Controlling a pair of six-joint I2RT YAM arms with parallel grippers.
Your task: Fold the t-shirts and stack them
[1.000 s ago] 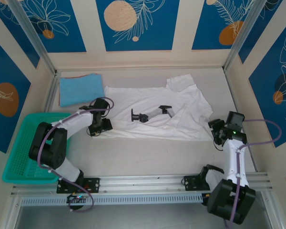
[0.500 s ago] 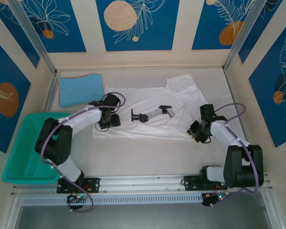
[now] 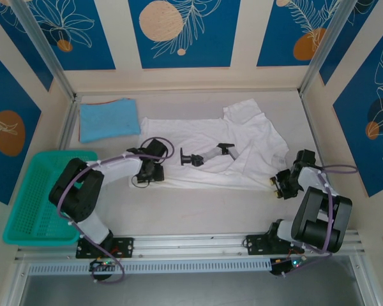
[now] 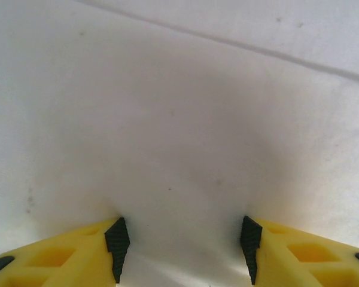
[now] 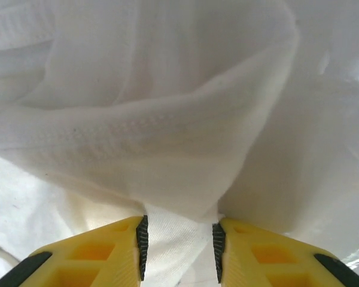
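Observation:
The white t-shirt (image 3: pixel 242 137) lies spread and rumpled mid-table, its black chest mark (image 3: pixel 204 155) facing up. My left gripper (image 3: pixel 154 171) sits on its near-left edge. In the left wrist view the left gripper (image 4: pixel 184 239) has its jaws half closed, and white t-shirt cloth (image 4: pixel 179 149) fills the gap from pad to pad. My right gripper (image 3: pixel 281 185) is at the shirt's near-right corner. Seen from the right wrist, the right gripper (image 5: pixel 179 230) is closing on a bunched fold of the white t-shirt (image 5: pixel 167 119). The light-blue t-shirt (image 3: pixel 108 119) lies folded at the back left.
A teal mesh basket (image 3: pixel 32 197) stands at the left edge, beside the left arm. Walls close the table at the back and on both sides. A metal rail (image 3: pixel 191 245) carrying both arm bases runs along the near edge.
My left gripper slid right along the shirt's near edge, and the near-left corner came inward with it. My right gripper reached into the near-right corner, drew back to the right and is now closing on cloth.

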